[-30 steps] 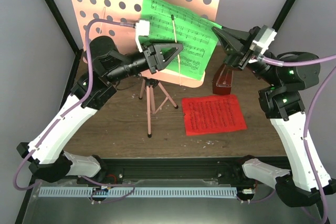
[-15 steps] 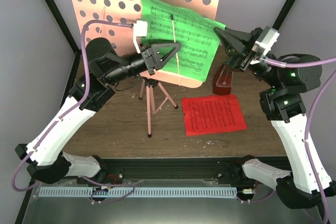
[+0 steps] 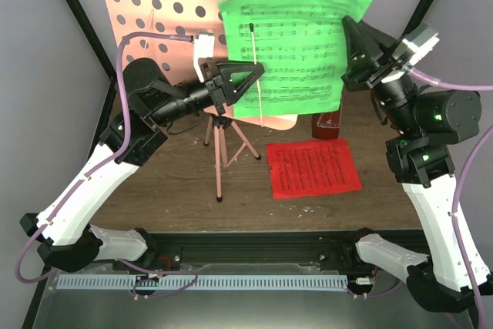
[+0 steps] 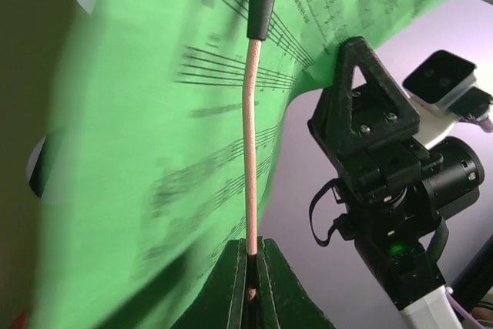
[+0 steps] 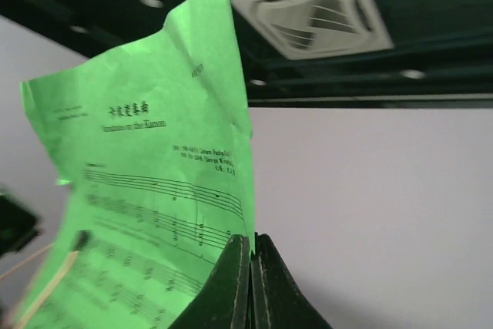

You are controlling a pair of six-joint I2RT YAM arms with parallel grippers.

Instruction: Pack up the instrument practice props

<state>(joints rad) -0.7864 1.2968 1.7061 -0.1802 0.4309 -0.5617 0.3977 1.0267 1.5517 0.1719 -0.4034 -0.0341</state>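
The pink music stand [image 3: 154,5] stands at the back left on its tripod [image 3: 222,152]. My left gripper [image 3: 260,72] [image 4: 253,248] is shut on the stand's thin pink retaining rod [image 4: 250,136], which has a black tip. The green music sheet [image 3: 296,44] [image 4: 139,152] [image 5: 154,206] hangs in the air in front of the desk, lifted up and to the right. My right gripper [image 3: 350,32] [image 5: 252,240] is shut on its right edge. The red music sheet [image 3: 313,167] lies flat on the table. The reddish-brown metronome [image 3: 330,122] peeks out below the green sheet.
The wooden table [image 3: 169,182] is walled in by grey panels with black frame posts [image 3: 81,13] at the back corners. The tripod legs spread just left of the red sheet. Purple cables loop off both arms.
My right gripper has raised the green sheet up and rightward off the stand's desk. My left gripper has closed on the retaining rod and stays in place.
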